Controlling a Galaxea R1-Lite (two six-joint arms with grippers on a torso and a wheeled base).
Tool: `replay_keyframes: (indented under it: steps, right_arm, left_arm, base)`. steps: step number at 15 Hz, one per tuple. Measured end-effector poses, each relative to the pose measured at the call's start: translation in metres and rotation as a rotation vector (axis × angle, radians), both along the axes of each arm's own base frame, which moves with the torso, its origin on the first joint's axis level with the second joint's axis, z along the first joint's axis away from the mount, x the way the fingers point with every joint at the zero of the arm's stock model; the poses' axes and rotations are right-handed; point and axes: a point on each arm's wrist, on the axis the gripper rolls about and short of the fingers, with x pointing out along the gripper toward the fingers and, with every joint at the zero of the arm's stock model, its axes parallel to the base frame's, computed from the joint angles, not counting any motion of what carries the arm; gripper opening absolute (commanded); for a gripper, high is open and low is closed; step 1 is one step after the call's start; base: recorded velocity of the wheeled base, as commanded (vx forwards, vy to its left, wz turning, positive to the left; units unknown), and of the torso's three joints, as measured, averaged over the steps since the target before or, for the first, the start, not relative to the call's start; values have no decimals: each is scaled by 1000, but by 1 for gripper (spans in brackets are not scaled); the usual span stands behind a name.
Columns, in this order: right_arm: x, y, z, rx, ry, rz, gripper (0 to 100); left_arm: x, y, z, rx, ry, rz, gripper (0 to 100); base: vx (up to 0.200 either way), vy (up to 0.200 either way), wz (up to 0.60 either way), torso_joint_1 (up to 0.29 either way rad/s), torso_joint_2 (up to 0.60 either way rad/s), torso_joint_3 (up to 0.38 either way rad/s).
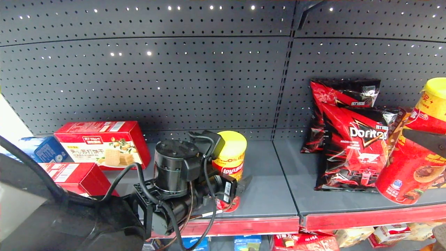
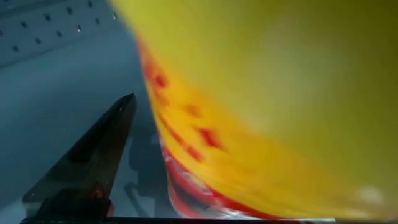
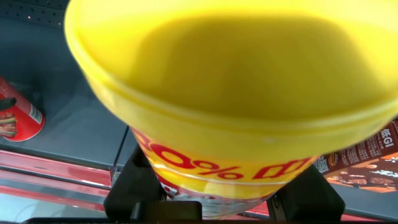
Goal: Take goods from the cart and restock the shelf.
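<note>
- The left claw [image 1: 234, 188] is spread around the lower part of the upright middle can [image 1: 230, 153], which stands at the frame's centre on the shelf [image 1: 268, 195]. One finger [image 2: 93, 162] is just clear of its side.
- The right claw [image 1: 425, 140], at the right edge, is clamped on the tilted can [image 1: 414, 167], just beside the chip bags [image 1: 355, 146].

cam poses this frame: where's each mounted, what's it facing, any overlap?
Head: on the robot's head, forward-down at the shelf; left end effector at the centre can, right can at the edge.
Left wrist: on left arm, close on centre can; one own finger beside it.
Right wrist: on right arm, above right can; right end effector grips it.
Shared: head view sees both cans.
</note>
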Motion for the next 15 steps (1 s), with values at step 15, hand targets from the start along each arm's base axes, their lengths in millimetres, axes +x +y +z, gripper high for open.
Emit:
replay_keyframes:
  steps: [15]
  right_arm:
    - [20, 16, -5, 85, -10, 29, 0]
  left_arm:
    - [-55, 54, 17, -5, -11, 12, 100]
  base:
    - [0, 0, 0, 0, 0, 0]
